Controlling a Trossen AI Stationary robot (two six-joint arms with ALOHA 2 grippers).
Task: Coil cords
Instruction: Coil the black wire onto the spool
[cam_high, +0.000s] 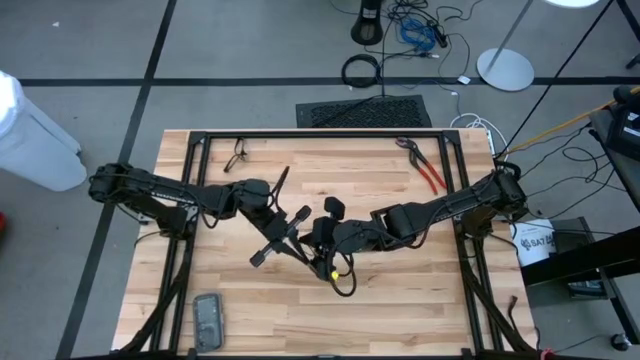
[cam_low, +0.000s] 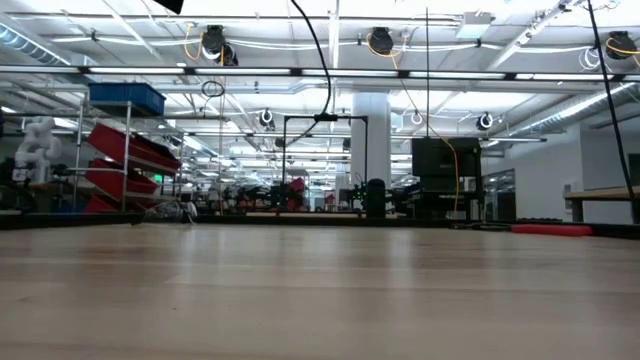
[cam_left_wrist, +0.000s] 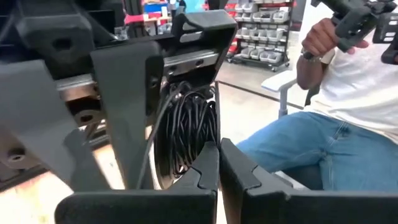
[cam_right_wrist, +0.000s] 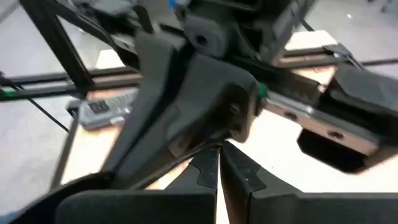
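Note:
The black cord (cam_high: 343, 282) is off the table at mid-table, where my two grippers meet. In the left wrist view it shows as a bundle of several loops (cam_left_wrist: 189, 124), just past my shut left gripper (cam_left_wrist: 217, 163) and in front of the right gripper's body. A loop of it hangs below the grippers in the high view. My right gripper (cam_right_wrist: 219, 158) is shut too, facing the left gripper's body. In the high view my left gripper (cam_high: 293, 232) and right gripper (cam_high: 325, 238) stand close together. The low view shows neither. My left gripper comes in about level from the table's left, and its shut fingertips meet the lower edge of the coil (cam_left_wrist: 200, 152). How many strands lie between the tips is hidden by the fingers. The coil is lifted clear of the table. My right gripper pinches one strand (cam_right_wrist: 189, 159) at its fingertips, slanting down from the table's right. The strand runs off to one side, across the fingers, and the loop (cam_high: 345, 285) hangs slack below.
Red-handled pliers (cam_high: 428, 170) lie at the far right of the table. A small dark object (cam_high: 237, 155) lies far left, and a grey flat device (cam_high: 207, 318) near the front left. A seated person (cam_left_wrist: 336, 124) is beyond the table. Black frame rails (cam_high: 320, 134) run around the tabletop.

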